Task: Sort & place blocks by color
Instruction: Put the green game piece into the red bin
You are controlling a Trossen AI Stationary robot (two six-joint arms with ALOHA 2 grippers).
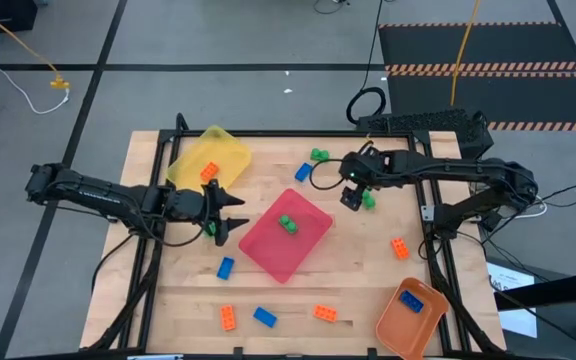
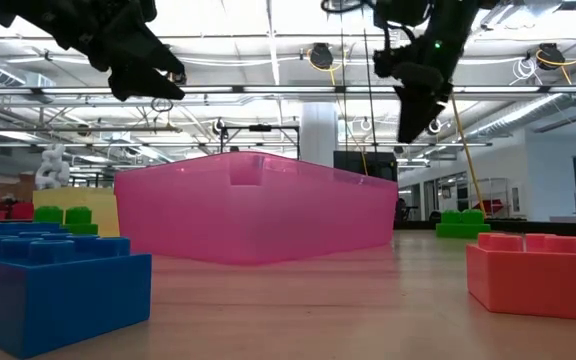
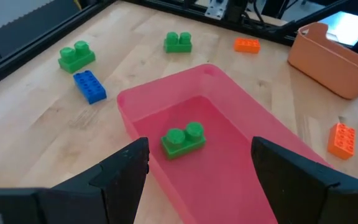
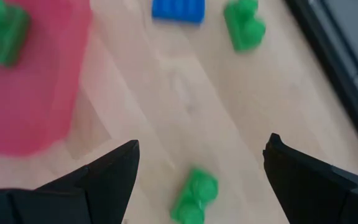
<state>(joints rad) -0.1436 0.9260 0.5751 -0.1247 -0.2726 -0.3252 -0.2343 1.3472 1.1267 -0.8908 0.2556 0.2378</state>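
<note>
1. While the right claw [image 1: 353, 193] hangs above the counter [image 1: 368, 270] with jaws wide and empty, treat the green block [image 4: 194, 196] just below and ahead of it as the step in hand; it lies loose on the wood, on the side of the claw away from the pink tray [image 1: 313, 240].
2. Centre the jaws over this block before descending, so that one finger passes each side; judged from the wrist view, the block sits roughly midway between the fingers already.
3. Lower straight down and close on the block's flat sides, not on its studs, which would likely let it twist.
4. Keep clear of the second green block [image 4: 244, 25] and the blue block [image 4: 179, 9], both farther ahead of the claw.
5. Carry the block to the pink tray, where one green block [image 3: 183, 139] already lies.
6. Note that the left claw [image 1: 230, 212] waits beside that tray, jaws wide and empty; avoid crossing it.
</note>
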